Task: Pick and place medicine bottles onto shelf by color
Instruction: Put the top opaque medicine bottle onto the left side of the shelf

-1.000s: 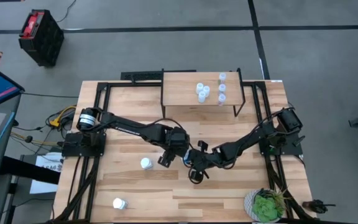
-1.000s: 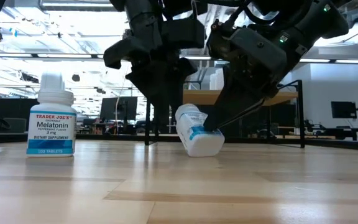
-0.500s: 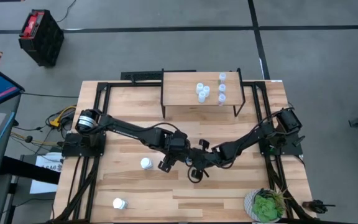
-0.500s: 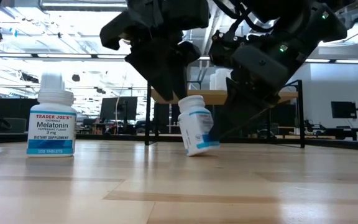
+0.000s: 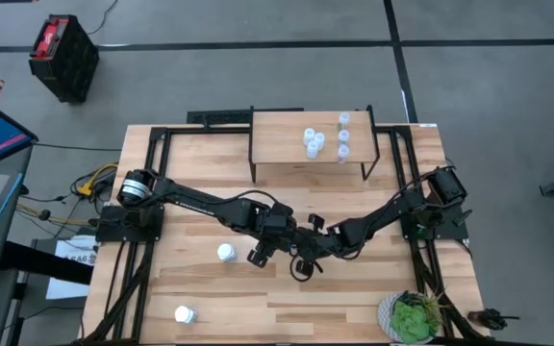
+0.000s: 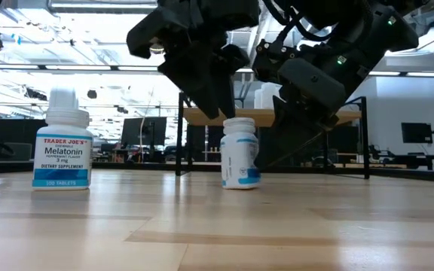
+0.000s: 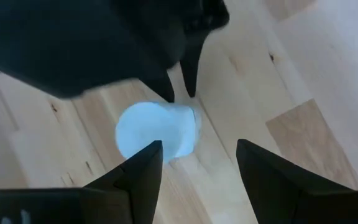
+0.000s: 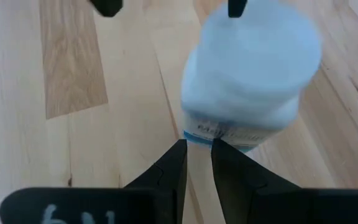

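Note:
A white bottle with a blue label (image 6: 239, 161) stands upright on its base mid-table; its cap (image 7: 155, 129) shows in the left wrist view. My left gripper (image 5: 265, 252) hangs open just above the bottle, pointing steeply down. My right gripper (image 5: 301, 267) is shut, slanting down, with its tips at the bottle's lower side. Two more white bottles (image 5: 226, 253) (image 5: 184, 313) stand near the table's left front. The shelf (image 5: 277, 144) at the far edge carries white bottles (image 5: 313, 141) and pale ones (image 5: 343, 135). My left gripper (image 7: 197, 155) has one fingertip (image 7: 149, 155) at the rim of the bottle's cap, coming from above. I cannot tell whether it touches. My right gripper (image 8: 197, 146) has its shut fingertips (image 8: 178, 152) against the bottle's lower side at the label (image 8: 229, 134), slanting down from the table's right. The bottle stands on the table.
A green potted plant (image 5: 414, 317) sits at the table's near right corner. The labelled white bottle (image 6: 62, 147) stands between the two grippers. Black frame rails (image 5: 152, 192) run along the table's sides.
The bottle leaned far over on the edge of its base and now stands upright. My left gripper has moved a little up and toward the right gripper, staying open above the cap.

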